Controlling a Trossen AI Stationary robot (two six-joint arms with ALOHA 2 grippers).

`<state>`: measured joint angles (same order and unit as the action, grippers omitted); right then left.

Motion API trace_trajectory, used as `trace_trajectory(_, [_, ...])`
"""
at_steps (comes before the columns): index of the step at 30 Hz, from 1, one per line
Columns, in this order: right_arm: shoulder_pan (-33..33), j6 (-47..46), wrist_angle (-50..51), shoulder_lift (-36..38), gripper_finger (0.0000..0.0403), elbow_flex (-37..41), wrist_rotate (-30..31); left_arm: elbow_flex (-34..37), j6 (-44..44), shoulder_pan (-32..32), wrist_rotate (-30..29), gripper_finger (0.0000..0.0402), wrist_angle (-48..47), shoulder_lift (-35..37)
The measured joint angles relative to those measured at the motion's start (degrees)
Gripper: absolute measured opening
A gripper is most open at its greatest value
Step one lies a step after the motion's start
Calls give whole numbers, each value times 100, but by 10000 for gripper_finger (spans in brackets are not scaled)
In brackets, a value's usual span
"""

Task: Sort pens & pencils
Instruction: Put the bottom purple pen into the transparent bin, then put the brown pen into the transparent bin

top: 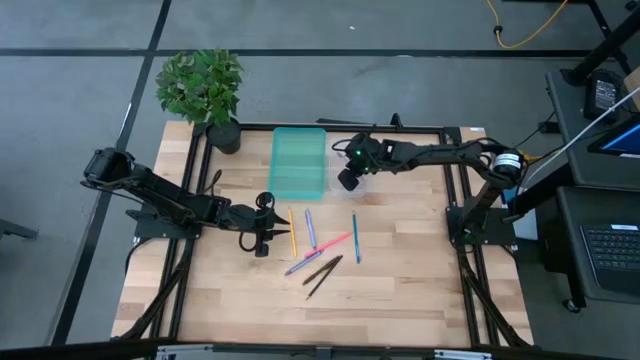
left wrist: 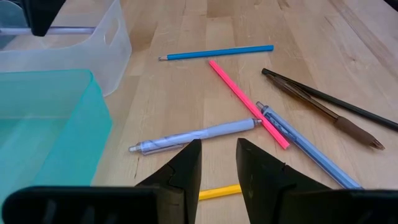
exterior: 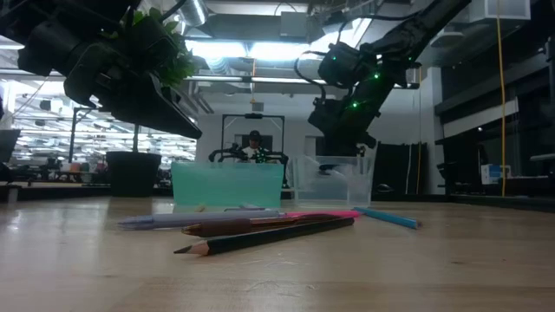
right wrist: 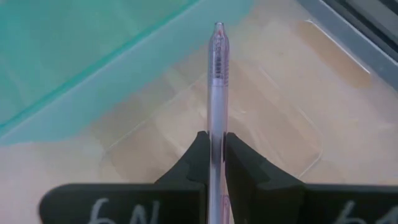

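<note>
Nearest you on the wooden table (top: 400,290), thin coloured pens and pencils (top: 322,250) are lying scattered. Your left gripper (top: 262,240) is hovering just beside them, jaws partly parted over a yellow-orange stick (left wrist: 217,193), gripping nothing. Farther back, your right gripper (top: 350,181) is pinching a clear plastic pen (right wrist: 217,93) over the clear rectangular tray (exterior: 334,182), beside the teal tray (top: 298,160).

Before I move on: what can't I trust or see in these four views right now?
- Yellow pencil: left wrist view, mostly hidden behind the left gripper's open fingers.
- Clear pen held by the right gripper: its lower end is hidden between the fingers in the right wrist view; too small in the high view.
- Clear tray: its inside cannot be seen in the low view; in the high view the right arm covers it.
</note>
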<state>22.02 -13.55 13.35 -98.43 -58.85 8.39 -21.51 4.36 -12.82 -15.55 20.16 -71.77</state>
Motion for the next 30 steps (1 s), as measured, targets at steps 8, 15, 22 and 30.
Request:
trace_trajectory(8, [0, 27, -86, -2, 30, 0, -14, 0, 0, 0, 0, 94, -4, 0])
trace_trajectory(15, [0, -39, -306, -2, 91, 0, 147, 1, 0, 0, 0, 94, -15, 0])
trace_trajectory(22, [0, 38, -299, 16, 80, 0, 146, -1, 0, 0, 0, 94, -17, 0])
trace_trajectory(30, [-37, 247, -292, 372, 62, -191, -401, -1, 2, 7, -2, 94, 4, 2])
